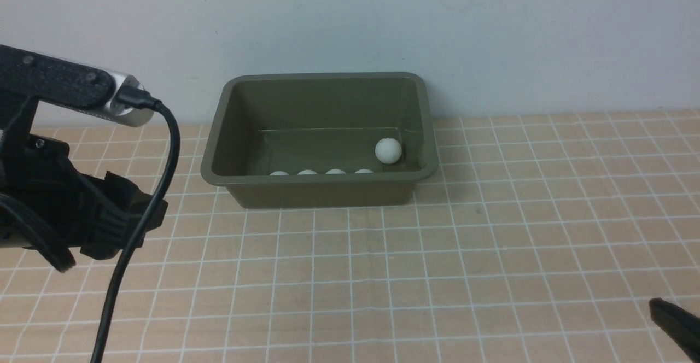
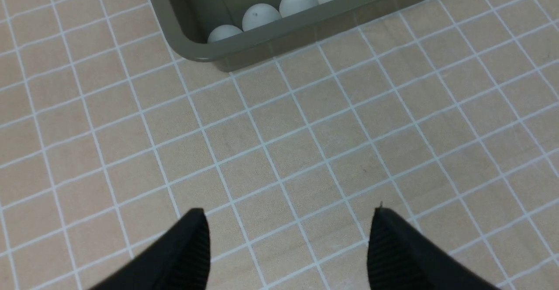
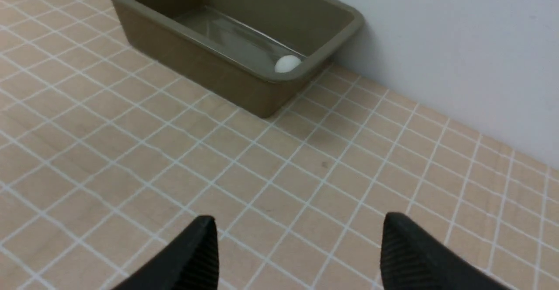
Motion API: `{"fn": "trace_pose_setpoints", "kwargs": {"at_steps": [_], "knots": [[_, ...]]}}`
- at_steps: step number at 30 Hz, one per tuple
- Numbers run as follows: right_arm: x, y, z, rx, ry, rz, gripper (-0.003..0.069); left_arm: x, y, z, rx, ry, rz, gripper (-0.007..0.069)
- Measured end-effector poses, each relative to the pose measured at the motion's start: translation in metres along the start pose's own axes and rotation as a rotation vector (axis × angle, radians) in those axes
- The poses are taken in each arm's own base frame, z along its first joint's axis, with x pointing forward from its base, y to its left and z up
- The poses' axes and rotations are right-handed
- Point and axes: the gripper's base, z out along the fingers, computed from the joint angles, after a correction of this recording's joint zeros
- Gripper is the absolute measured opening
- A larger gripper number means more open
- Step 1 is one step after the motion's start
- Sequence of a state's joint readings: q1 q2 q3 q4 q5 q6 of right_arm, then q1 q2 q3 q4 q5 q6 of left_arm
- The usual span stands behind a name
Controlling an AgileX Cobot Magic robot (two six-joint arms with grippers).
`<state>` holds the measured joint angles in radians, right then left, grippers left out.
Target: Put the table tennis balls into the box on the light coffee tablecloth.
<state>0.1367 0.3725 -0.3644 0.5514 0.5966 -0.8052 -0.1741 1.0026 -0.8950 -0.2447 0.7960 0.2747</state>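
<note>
The olive-green box (image 1: 322, 179) stands on the light coffee tablecloth (image 1: 415, 275) near the back wall. Several table tennis balls lie inside it. One ball (image 1: 388, 151) rests near the box's right end, and a row of ball tops (image 1: 321, 172) shows just above the near wall. The left wrist view shows that row (image 2: 298, 1) behind the box rim (image 2: 205, 54). The single ball (image 3: 287, 63) shows in the right wrist view. My left gripper (image 2: 289, 220) hovers open over bare cloth in front of the box. My right gripper (image 3: 299, 222) is open and empty too, at the near right.
A white wall (image 1: 492, 35) rises directly behind the box. A black cable (image 1: 139, 226) hangs from the left arm's camera down to the front edge. Only a tip of the right gripper (image 1: 675, 325) shows in the front view's bottom right corner.
</note>
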Motion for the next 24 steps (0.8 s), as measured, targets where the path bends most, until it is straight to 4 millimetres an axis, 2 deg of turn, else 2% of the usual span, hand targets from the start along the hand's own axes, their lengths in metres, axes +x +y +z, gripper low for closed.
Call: {"fn": "trace_pose_setpoints", "kwargs": {"at_steps": [5, 15, 24], "knots": [[0.019, 0.002, -0.004, 0.073, -0.036, -0.057, 0.0444, -0.003, 0.001, 0.0, -0.006, -0.034, -0.003, 0.0404], [0.022, 0.004, -0.007, 0.068, -0.043, -0.058, 0.0373, -0.006, 0.001, 0.0, -0.016, -0.068, 0.002, 0.0404], [0.023, 0.006, -0.007, 0.046, -0.022, -0.055, 0.0358, -0.009, 0.0, 0.0, -0.004, -0.102, -0.014, 0.0404]]}}
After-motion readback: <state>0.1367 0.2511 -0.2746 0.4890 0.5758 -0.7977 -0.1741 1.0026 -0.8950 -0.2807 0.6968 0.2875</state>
